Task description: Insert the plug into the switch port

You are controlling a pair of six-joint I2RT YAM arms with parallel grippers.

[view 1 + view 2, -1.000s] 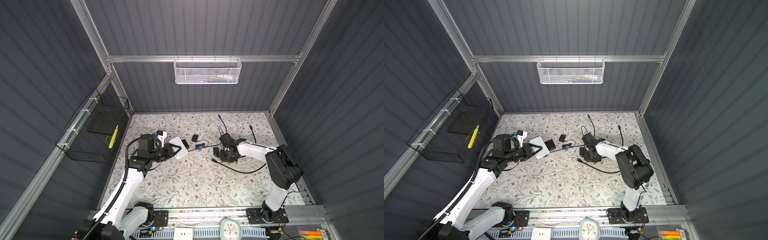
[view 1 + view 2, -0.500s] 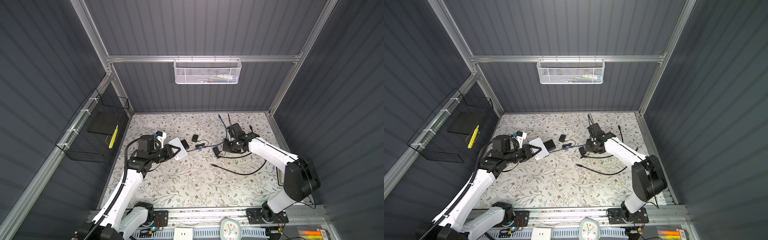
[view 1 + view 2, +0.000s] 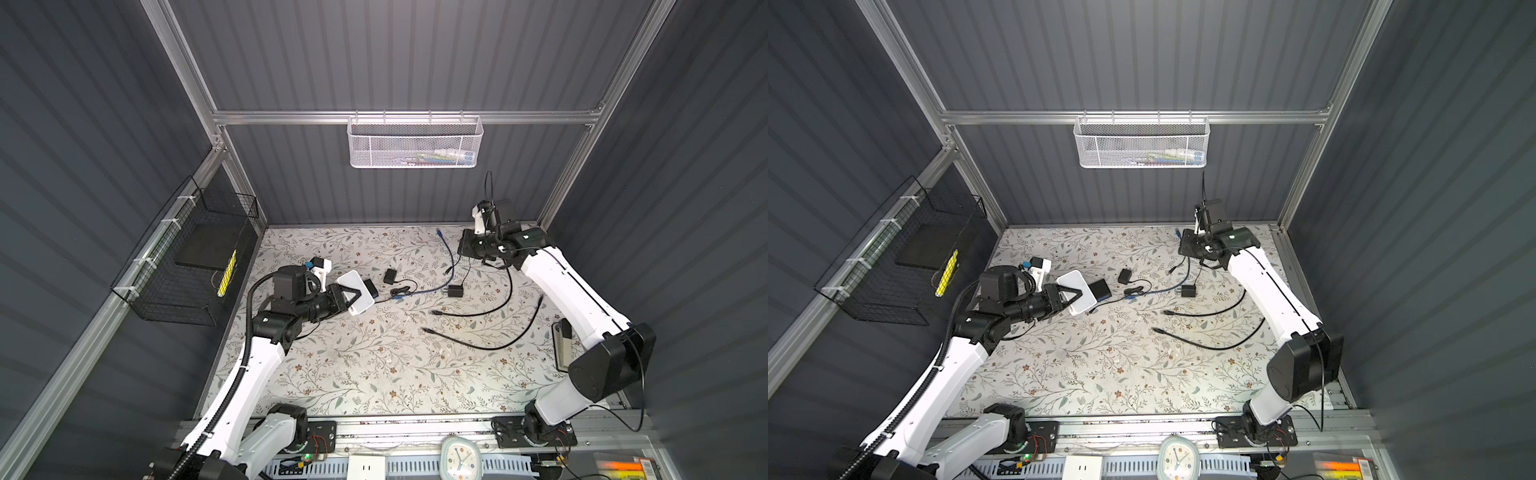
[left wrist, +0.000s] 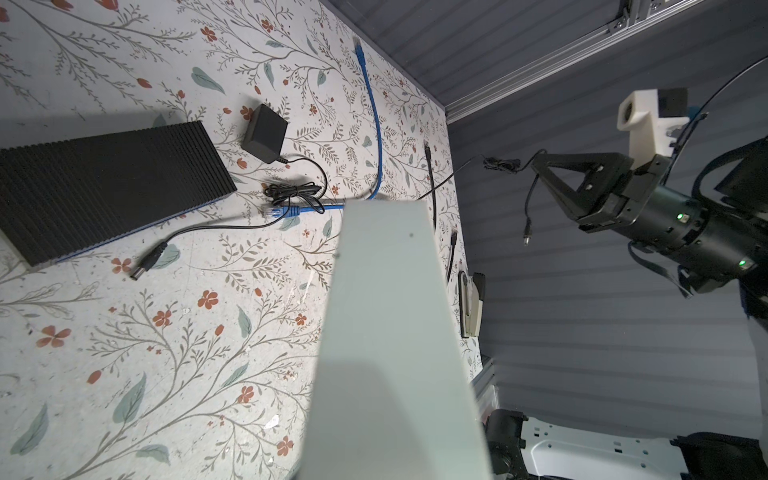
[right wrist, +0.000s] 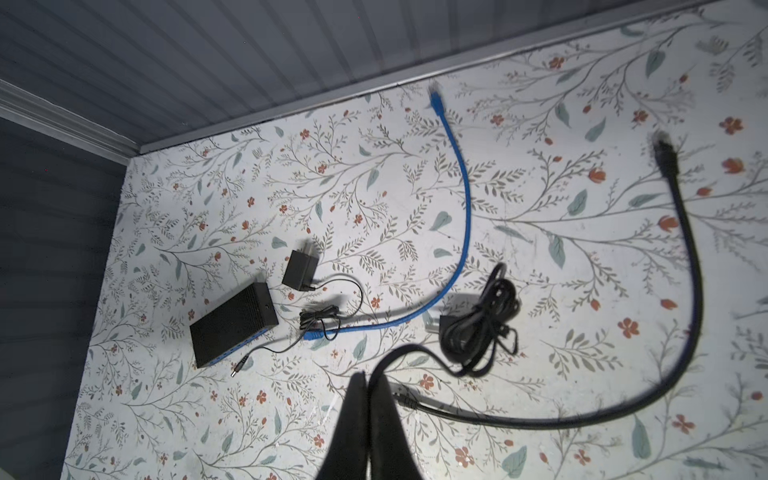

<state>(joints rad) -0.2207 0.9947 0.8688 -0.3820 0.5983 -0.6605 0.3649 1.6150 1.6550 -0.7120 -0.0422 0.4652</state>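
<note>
My left gripper (image 3: 353, 296) (image 3: 1075, 296) is shut on a white box-shaped switch (image 3: 360, 300) (image 4: 395, 332), holding it well above the mat at the left. The box hides the fingers in the left wrist view. My right gripper (image 3: 464, 248) (image 3: 1183, 246) (image 5: 368, 384) is raised near the back wall, shut on a thin black cord (image 5: 415, 353). The cord's barrel plug (image 4: 527, 239) dangles in the air below that gripper. Its other end runs down to a black adapter (image 3: 455, 290) (image 3: 1188, 290) on the mat.
A black ribbed box (image 3: 370, 287) (image 4: 104, 187) lies beside the white switch. Near it are a second adapter (image 3: 390, 275), whose plug (image 4: 139, 272) lies on the mat, and a blue network cable (image 3: 451, 259). Two black cables (image 3: 490, 309) (image 3: 498, 345) and a stapler (image 3: 561, 345) lie at the right.
The right gripper closed on the cord, then rose and drew back toward the far wall, lifting the cord off the mat. The left arm and white switch stayed put.
</note>
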